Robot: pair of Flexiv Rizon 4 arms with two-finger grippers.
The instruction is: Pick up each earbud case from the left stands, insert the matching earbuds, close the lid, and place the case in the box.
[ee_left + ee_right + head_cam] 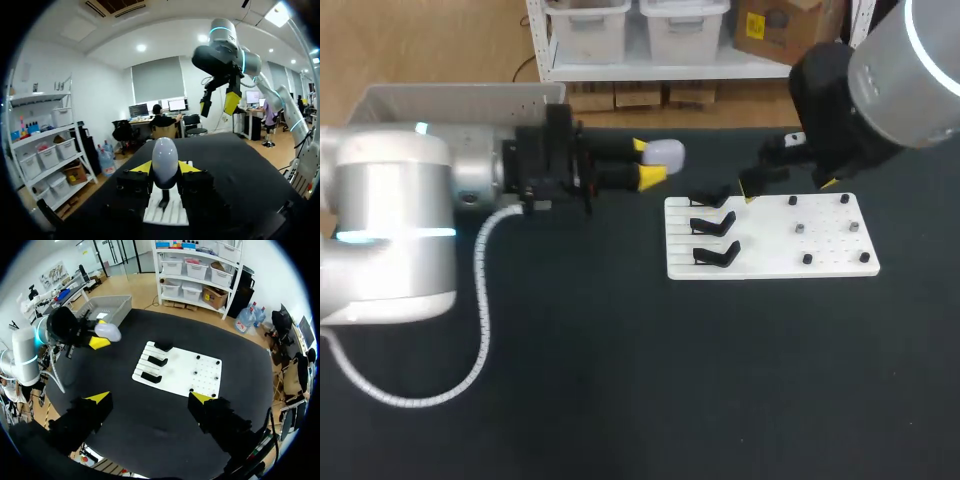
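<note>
My left gripper [650, 164] is shut on a white earbud case [665, 153] and holds it in the air to the left of the white board [770, 262]. In the left wrist view the case [165, 159] stands lid closed between the yellow fingers, above the board's near end [167, 214]. Three black stands [715, 226] line the board's left side, all bare. Two small grey pieces [800, 228] lie on its right half. My right gripper [788, 187] hangs open, high over the board's far edge; in its own view the right gripper [150, 399] has nothing between its fingers.
A grey box [450, 100] stands at the table's far left corner, behind my left arm; it shows again as the grey box [107, 307] beyond the held case [107, 331]. Black pegs [807, 259] dot the board's right half. A white cable [480, 330] loops from my left arm.
</note>
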